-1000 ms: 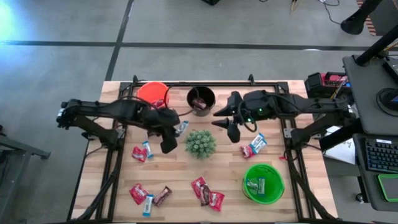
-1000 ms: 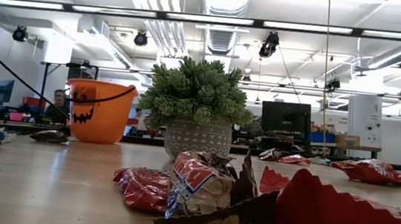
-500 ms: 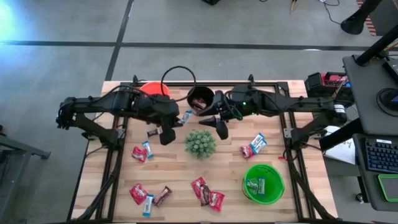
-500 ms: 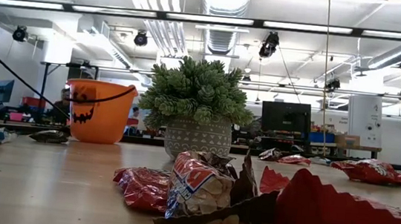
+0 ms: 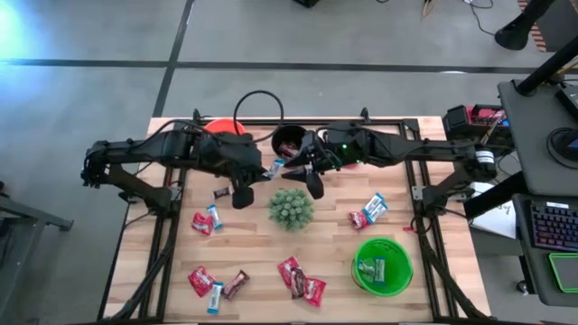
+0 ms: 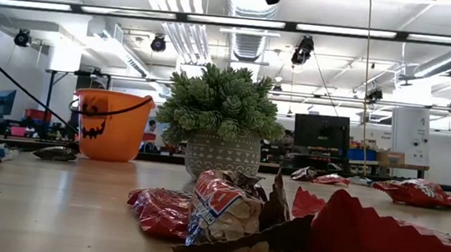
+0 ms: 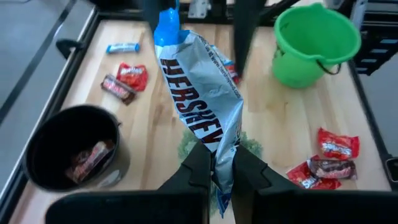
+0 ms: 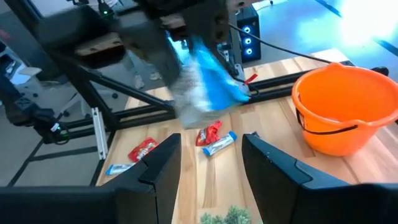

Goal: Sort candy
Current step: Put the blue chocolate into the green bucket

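Pinching a silver and light blue wrapped chocolate bar (image 7: 202,99) between clenched fingertips, the left hand (image 5: 271,170) is hovering above the wooden worktop (image 5: 334,248), between the black bucket (image 5: 291,143) and the spiky green plant ball (image 5: 291,208). From overhead the bar is showing only as a small pale sliver, in the gap between the two hands. In the left wrist view its long axis is running straight away from the fingers, its far blue end close to the picture's edge. The right hand (image 5: 307,173) is hanging just beside it with fingers parted, grasping nothing; in its own wrist view the bar is blurring into a blue smear. Other red, brown and blue wrapped sweets (image 5: 298,278) are lying scattered on the worktop. The orange pumpkin bucket (image 8: 339,109) and green bucket (image 5: 382,264) are standing well apart.
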Controlling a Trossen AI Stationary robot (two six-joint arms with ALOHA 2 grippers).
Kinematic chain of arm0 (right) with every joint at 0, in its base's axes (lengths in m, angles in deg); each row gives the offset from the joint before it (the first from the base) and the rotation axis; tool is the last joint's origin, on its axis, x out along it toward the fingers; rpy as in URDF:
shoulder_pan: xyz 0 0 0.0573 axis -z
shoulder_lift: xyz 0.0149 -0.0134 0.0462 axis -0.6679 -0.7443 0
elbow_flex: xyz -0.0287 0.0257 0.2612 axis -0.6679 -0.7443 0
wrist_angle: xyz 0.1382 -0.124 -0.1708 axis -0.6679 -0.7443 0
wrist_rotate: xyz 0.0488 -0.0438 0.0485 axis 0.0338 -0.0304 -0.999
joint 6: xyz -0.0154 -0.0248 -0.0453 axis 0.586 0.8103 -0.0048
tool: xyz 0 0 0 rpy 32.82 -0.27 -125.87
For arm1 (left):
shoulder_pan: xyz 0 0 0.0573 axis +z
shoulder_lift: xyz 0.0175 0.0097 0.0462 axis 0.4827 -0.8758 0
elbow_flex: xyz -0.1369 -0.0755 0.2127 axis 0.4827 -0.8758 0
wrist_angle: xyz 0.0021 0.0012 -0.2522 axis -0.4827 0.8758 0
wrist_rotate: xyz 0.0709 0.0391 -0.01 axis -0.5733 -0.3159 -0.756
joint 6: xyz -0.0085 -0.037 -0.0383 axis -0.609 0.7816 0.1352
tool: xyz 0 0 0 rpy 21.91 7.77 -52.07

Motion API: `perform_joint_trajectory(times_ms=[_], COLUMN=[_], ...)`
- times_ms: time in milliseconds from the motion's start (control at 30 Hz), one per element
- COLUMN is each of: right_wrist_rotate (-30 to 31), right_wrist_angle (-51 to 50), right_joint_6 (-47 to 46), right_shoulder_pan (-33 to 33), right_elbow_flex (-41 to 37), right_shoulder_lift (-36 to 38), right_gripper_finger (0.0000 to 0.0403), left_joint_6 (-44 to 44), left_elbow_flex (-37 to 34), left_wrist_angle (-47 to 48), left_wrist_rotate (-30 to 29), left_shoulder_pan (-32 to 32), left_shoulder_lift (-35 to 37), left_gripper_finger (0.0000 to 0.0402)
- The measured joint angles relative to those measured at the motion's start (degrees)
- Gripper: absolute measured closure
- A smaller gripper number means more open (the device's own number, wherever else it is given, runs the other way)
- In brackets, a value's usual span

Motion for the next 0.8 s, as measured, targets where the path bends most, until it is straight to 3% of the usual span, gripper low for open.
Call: perform_joint_trajectory(times_ms=[800], right_wrist_rotate=[-3.04], right_wrist_angle=[3.29], right_joint_6=[-1.94], right_shoulder_pan=[-0.06], right_elbow_flex=[0.02], right_shoulder_lift=[-1.11], right_gripper_finger=[0.0241], left_joint_6=[-5.94], left_elbow_flex=[0.00], left_wrist_angle=[-1.61], left_wrist_rotate=[0.53], left_shoulder_pan=[1.79], left_shoulder_lift=[-0.04], left_gripper_finger=[0.0398])
